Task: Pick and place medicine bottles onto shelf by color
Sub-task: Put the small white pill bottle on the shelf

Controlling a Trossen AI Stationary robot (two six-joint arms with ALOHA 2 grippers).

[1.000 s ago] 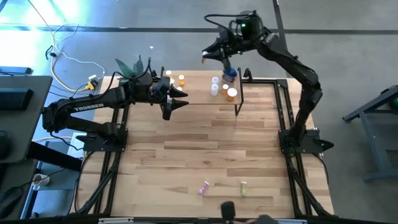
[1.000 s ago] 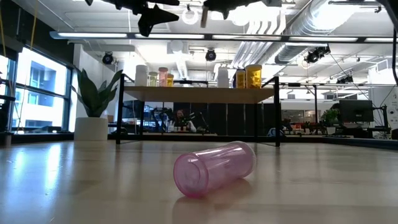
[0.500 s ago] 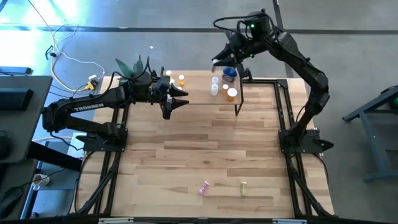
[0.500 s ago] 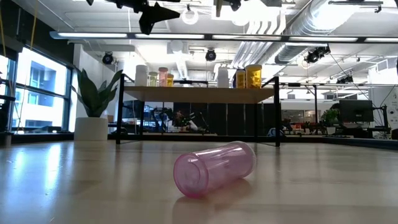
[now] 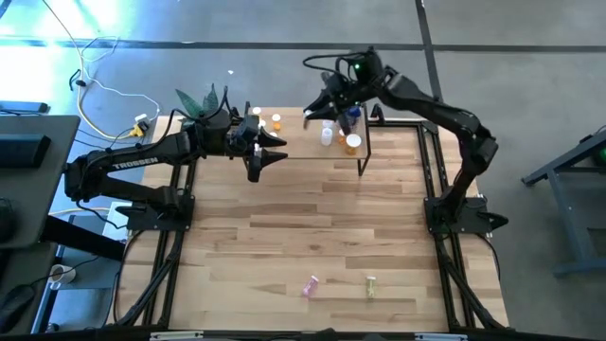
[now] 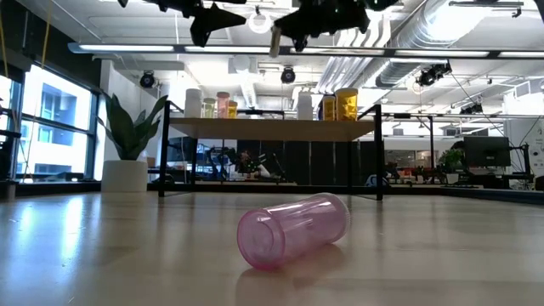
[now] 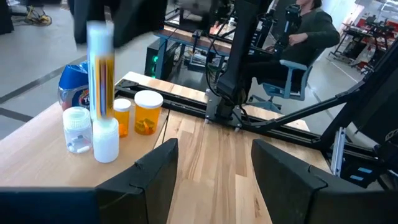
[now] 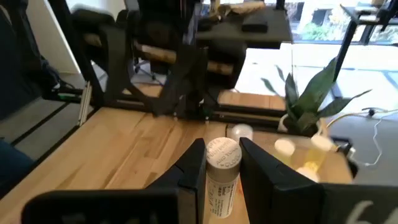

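Swung back toward 9 o'clock over the shelf (image 5: 312, 142), my right gripper (image 8: 216, 163) pinches a white-capped amber bottle (image 8: 222, 167) above the gap between the bottle groups; I judge a vertical descent beside them best, left gripper (image 5: 276, 150) waiting, jaws spread.

Roughly ten bottles (image 5: 352, 142), one shelf (image 5: 303, 142)

pink bottle (image 6: 293, 229) | yellow-green bottle (image 5: 370, 284) | light-wood shelf (image 5: 303, 142) | blue bottle (image 7: 73, 84) | white plant pot (image 6: 124, 176)
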